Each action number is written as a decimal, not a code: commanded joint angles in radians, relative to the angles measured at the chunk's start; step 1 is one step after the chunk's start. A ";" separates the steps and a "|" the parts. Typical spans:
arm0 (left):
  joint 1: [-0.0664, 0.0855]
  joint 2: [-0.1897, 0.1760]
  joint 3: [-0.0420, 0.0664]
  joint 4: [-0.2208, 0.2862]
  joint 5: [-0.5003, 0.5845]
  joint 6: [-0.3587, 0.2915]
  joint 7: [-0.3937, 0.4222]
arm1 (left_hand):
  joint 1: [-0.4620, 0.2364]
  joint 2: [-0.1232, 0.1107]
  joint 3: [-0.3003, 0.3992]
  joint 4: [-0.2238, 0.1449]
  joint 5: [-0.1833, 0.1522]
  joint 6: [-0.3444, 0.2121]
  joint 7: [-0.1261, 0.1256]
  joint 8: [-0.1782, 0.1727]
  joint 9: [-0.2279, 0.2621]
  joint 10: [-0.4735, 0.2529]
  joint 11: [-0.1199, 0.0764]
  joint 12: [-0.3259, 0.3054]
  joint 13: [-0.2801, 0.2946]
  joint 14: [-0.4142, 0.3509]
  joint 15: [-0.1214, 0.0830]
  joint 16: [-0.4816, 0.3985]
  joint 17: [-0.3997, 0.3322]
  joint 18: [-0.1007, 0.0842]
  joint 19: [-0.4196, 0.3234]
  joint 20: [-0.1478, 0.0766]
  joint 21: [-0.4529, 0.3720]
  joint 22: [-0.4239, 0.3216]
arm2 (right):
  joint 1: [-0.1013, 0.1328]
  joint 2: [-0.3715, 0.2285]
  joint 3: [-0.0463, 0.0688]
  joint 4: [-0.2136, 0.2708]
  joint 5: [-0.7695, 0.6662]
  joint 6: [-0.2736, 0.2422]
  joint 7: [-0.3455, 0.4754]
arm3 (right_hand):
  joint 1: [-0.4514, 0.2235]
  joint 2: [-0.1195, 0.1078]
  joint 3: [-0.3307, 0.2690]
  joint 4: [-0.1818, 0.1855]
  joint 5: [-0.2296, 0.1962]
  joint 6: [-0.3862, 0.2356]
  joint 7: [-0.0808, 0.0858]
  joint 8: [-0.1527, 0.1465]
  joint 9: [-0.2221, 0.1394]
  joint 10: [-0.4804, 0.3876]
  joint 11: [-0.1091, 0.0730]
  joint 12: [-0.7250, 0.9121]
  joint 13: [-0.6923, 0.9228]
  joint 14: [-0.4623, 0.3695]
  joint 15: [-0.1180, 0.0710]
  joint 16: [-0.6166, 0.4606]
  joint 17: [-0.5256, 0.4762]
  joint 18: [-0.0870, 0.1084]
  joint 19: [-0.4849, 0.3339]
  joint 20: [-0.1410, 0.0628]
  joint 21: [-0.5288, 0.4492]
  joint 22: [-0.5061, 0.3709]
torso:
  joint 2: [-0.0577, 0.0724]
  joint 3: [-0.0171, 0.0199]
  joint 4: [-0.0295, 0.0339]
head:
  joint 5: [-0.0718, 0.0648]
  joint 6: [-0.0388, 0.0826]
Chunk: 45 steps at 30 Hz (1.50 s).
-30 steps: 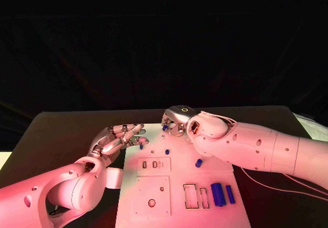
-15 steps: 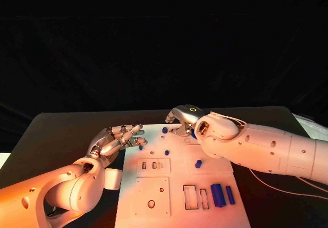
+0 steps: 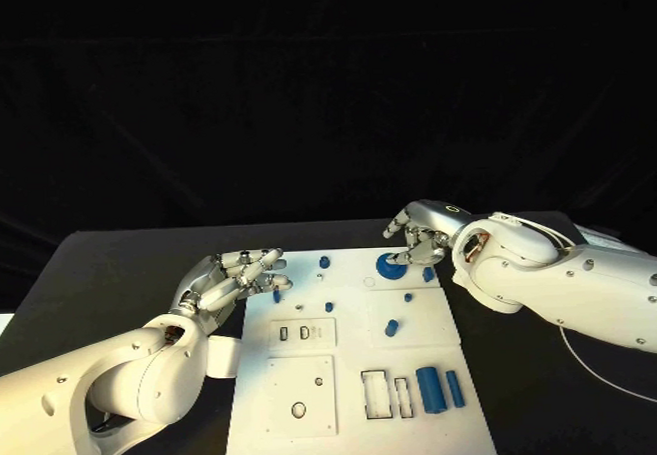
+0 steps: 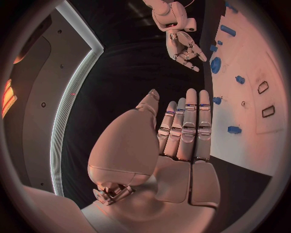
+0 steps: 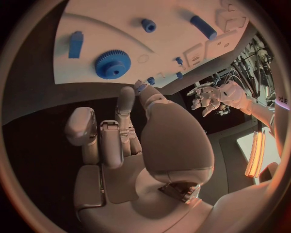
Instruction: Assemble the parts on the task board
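One blue gear [image 3: 391, 269] now sits exposed at the far end of the task board [image 3: 356, 387]; right hand [image 3: 421, 236] has withdrawn rightward, empty, fingers apart, left hand [image 3: 241, 276] unchanged, open—placement apparently complete.

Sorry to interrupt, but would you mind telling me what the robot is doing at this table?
It is assembling small blue parts on the white task board. The right robot hand hovers at the board's far edge beside a round blue gear, holding nothing. The left robot hand waits open at the board's left edge. Two blue cylinders lie near the board's front.
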<state>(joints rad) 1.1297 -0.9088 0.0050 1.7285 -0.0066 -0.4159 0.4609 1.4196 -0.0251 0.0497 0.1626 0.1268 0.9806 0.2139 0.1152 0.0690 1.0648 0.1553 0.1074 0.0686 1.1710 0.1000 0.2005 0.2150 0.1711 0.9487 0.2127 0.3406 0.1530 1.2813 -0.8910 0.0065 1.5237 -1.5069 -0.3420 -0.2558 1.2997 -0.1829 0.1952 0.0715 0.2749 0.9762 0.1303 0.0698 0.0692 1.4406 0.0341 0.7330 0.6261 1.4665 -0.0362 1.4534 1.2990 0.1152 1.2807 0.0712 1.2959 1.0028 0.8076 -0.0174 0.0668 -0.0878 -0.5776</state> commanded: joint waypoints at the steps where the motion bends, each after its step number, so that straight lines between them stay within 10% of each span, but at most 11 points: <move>1: 0.002 0.002 0.001 -0.001 -0.005 0.016 0.002 | 0.009 0.004 0.002 -0.007 0.001 0.000 0.005 -0.006 -0.001 0.001 0.005 -0.004 -0.001 -0.006 0.005 -0.005 0.001 0.010 -0.001 0.001 -0.002 -0.001 | 0.001 -0.003 0.000 -0.007 0.048 0.077 -0.054 | 0.045 0.059 -0.095 0.046 -0.022 -0.022 0.014 0.010 0.005 -0.044 0.022 0.511 0.568 0.080 0.019 0.067 0.158 -0.015 0.011 0.015 0.037 0.053 | 0.000 0.0016 -0.0010 | -0.002 -0.001; 10: 0.002 0.004 0.001 -0.008 -0.005 0.020 -0.001 | 0.009 0.004 0.002 -0.007 0.001 0.000 0.005 -0.006 -0.001 0.001 0.005 -0.004 -0.001 -0.006 0.005 -0.005 0.001 0.010 -0.001 0.001 -0.002 -0.001 | 0.000 0.014 0.000 -0.029 0.015 0.121 -0.078 | 0.061 0.074 -0.161 0.080 -0.037 -0.021 0.026 0.013 0.004 0.095 0.036 0.784 0.883 0.103 0.034 0.116 0.268 -0.029 0.049 0.033 0.084 0.136 | 0.000 0.0002 -0.0009 | -0.006 -0.002; 45: 0.001 0.007 0.001 -0.015 -0.005 0.020 -0.005 | 0.010 0.005 0.002 -0.009 0.003 0.000 0.005 -0.008 -0.001 0.001 0.005 -0.006 -0.001 -0.007 0.005 -0.007 0.003 0.010 -0.003 0.002 -0.003 -0.002 | -0.009 0.071 -0.004 -0.086 -0.017 0.199 -0.088 | 0.101 0.121 -0.168 0.075 -0.046 0.044 0.015 0.043 0.012 0.127 0.029 0.833 0.940 0.104 0.028 0.117 0.272 -0.034 0.063 0.030 0.106 0.173 | 0.001 -0.0006 0.0006 | -0.005 -0.014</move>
<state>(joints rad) 1.1300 -0.9040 0.0048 1.7122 -0.0066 -0.4147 0.4525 1.4236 -0.0211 0.0524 0.1600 0.1268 0.9806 0.2139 0.1113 0.0692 1.0648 0.1553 0.1074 0.0687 1.1672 0.1038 0.1966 0.2166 0.1709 0.9487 0.2127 0.3406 0.1524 1.2755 -0.8204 0.0051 1.4415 -1.5028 -0.1713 -0.3373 1.4037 -0.0730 0.0267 0.1513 0.2364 1.0131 0.1452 0.1085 0.0797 1.4661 0.0672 1.5597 1.3077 1.4646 -0.0053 1.5668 1.3077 0.0997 1.3397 0.1021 1.3981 1.1750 0.8090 -0.0180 0.0670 -0.0919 -0.5908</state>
